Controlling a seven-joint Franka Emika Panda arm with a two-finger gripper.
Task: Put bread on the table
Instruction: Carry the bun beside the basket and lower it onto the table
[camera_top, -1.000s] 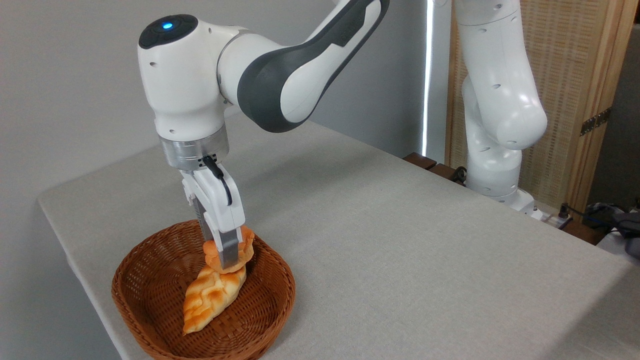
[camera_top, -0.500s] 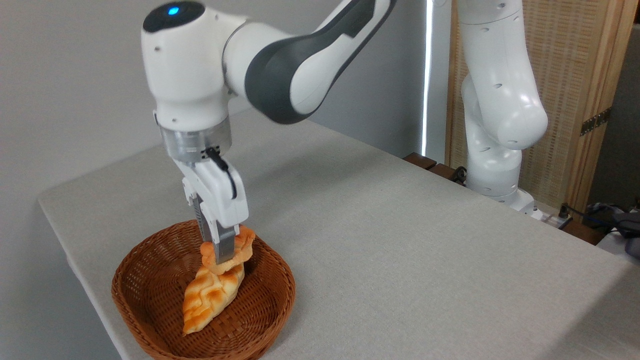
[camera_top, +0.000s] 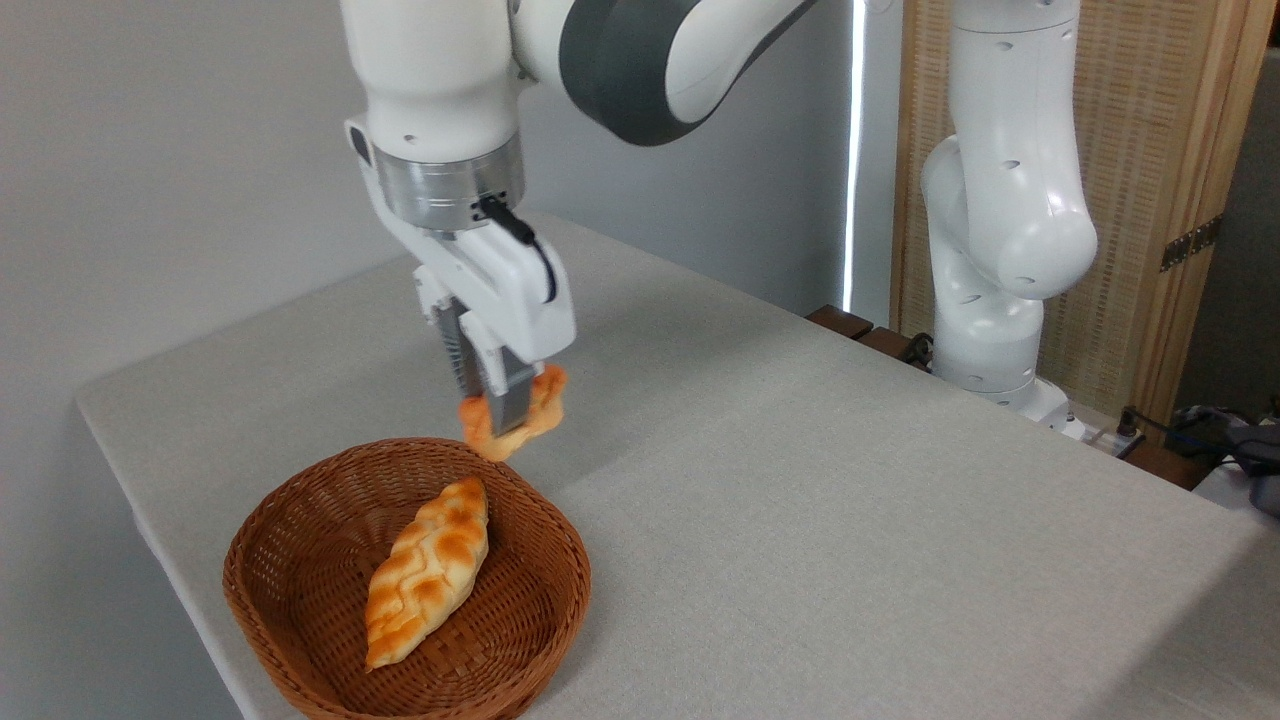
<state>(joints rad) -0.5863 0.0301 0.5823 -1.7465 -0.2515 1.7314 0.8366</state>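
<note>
The bread (camera_top: 545, 405), a small orange-golden bun, hangs in the air just above the far rim of the wicker basket (camera_top: 300, 655). My gripper (camera_top: 500, 420) is shut on it, fingers pointing down, and one finger hides the bun's middle. The grey-beige table (camera_top: 800, 520) stretches out to the right of the basket and below the bun.
A longer braided golden loaf (camera_top: 428, 570) lies inside the basket. The arm's white base (camera_top: 990, 330) stands at the table's far right edge. A wooden screen (camera_top: 1150, 200) and cables are behind it. The table's left edge runs close to the basket.
My gripper has risen with the bread, lifting it off the braided loaf and out of the basket, and has shifted slightly right. The loaf stays in the basket.
</note>
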